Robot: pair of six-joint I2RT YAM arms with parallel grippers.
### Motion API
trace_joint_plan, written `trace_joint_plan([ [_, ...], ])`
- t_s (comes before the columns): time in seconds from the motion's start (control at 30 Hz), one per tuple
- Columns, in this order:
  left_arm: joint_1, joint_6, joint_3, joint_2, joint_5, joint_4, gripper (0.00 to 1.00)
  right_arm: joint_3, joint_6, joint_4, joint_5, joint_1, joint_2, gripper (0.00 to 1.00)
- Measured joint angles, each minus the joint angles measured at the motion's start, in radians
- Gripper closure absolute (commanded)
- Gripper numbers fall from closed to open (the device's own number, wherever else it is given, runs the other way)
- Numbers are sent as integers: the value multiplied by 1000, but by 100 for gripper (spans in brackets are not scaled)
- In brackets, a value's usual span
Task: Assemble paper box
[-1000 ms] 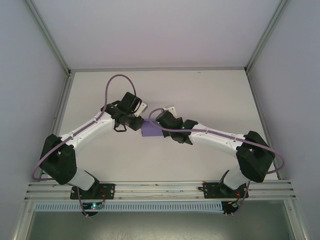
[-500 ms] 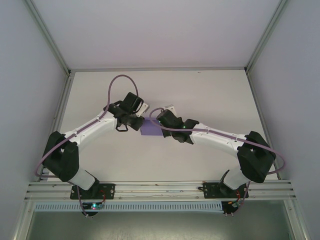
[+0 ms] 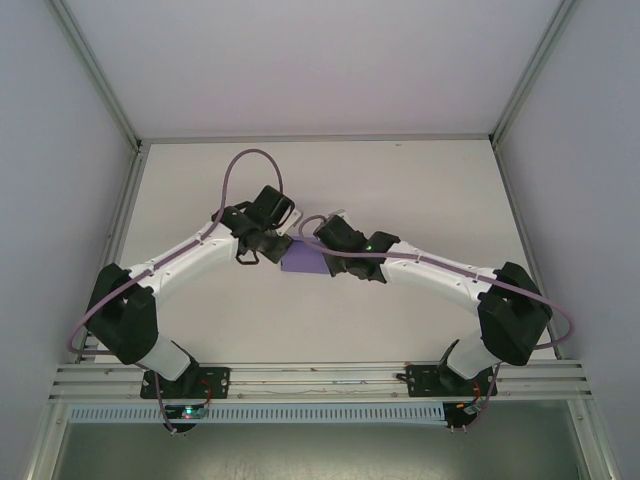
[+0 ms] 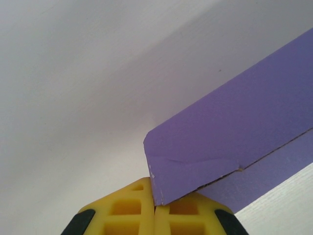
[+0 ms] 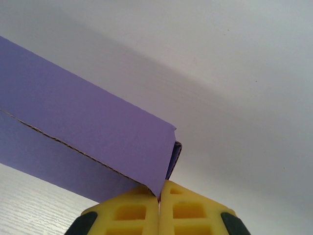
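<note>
We find the paper box point(image 3: 303, 260) mid-frame on the desk point(image 3: 400, 190), its long axis running left-right between the arms. Left fingers point(image 4: 127, 215) pinch its left corner and right fingers point(image 5: 190, 210) its right, both equally near. It is not lifted.

Table point(image 3: 420, 190): white, matte, rectangular, with faint wood grain visible up close. One item on it: paper box point(image 3: 303, 260), lavender-purple card, near the middle of the surface, its lower edge meeting the tabletop in both wrist views.
</note>
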Motion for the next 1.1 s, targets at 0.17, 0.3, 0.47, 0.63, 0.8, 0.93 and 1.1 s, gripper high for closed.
trace_joint_plan([
  [0.17, -13, -67, 99, 25, -11, -112, 100, 0, -2, 1, -8, -3, -1, 100],
  [0.3, -12, -154, 130, 50, 8, -176, 100, 0, 10, 4, 13, 14, 3, 100],
  [0.47, -12, -244, 152, 84, 95, -272, 100, -3, 24, 11, 58, 29, 11, 100],
  [0.63, -10, -309, 219, 120, 174, -356, 100, -3, 21, 12, 95, 32, 20, 95],
  [0.8, -10, -338, 233, 128, 195, -388, 100, -9, 31, 1, 113, 38, 18, 78],
  [0.93, -10, -336, 232, 127, 195, -387, 100, -33, 35, -2, 119, 38, -18, 72],
  [1.1, -10, -310, 219, 127, 210, -368, 100, -55, 27, 11, 108, 37, -51, 67],
])
